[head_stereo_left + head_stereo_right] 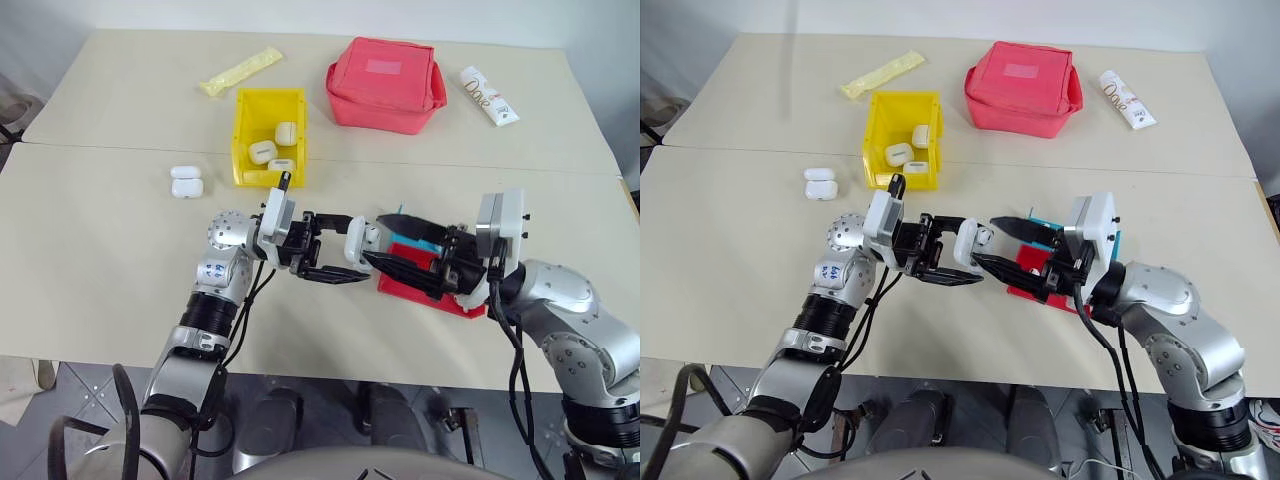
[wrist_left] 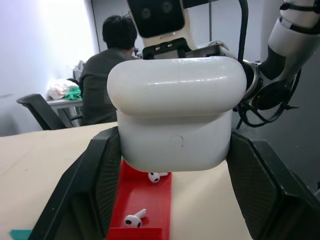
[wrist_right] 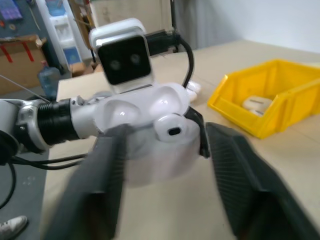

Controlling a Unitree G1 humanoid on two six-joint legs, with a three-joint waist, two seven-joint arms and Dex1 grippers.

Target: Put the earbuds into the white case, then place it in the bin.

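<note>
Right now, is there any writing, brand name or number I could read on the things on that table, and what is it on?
White tube at the far right of the table: dark lettering, perhaps "Dove", too small to be sure.
Pink-red pouch: a pale patch on top, no readable text.
Yellow packet: no readable print.
Left arm: small blue marks, unreadable.

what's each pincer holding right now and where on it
The left pincer clamps the white case by the two sides of its lower body, lid open. The right pincer stands open around the case, gripping nothing.
</note>
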